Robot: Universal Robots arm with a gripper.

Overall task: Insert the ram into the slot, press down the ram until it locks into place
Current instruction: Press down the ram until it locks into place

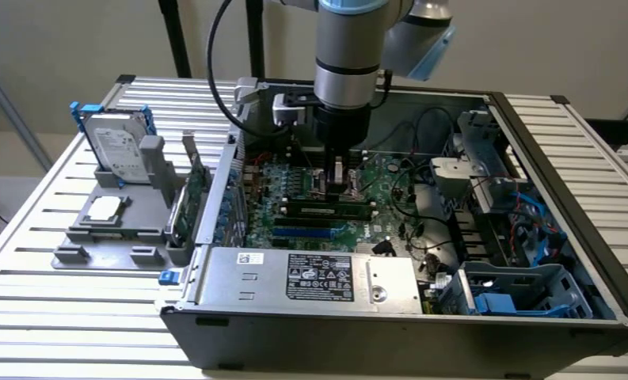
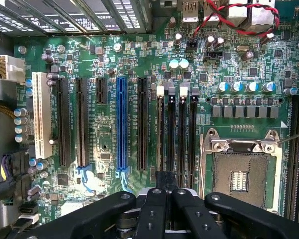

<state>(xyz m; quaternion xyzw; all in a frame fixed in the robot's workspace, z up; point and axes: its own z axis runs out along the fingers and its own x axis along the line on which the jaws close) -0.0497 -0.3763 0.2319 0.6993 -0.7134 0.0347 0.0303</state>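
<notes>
I have the arm reaching straight down into the open black computer case that sits on the slatted metal bench, with the hand low over the green motherboard.

By my reading, the insertion is largely done. In the exterior view the thin, long green ram stick with dark chips stands on edge among the parallel memory sockets, running from the exterior view's left to its right. It looks level rather than tilted. I cannot tell from here whether it is fully down or whether the end clips have closed on it, so I count the locking press as open.

The hand is just above the ram, over about the middle of its length. I cannot see whether it is touching the top edge.

In the wrist view the black fingers are drawn together into a closed fist, with a dark tip between them. I see no board gripped there, so I judge the hand to be clenched and empty, set for pushing rather than carrying.

That tip sits over about the middle of the long narrow black memory socket, one of four side by side. The long blue slot lies on one side of that group and the square silver CPU socket on the other. I cannot say for certain which of the four holds the ram.
</notes>
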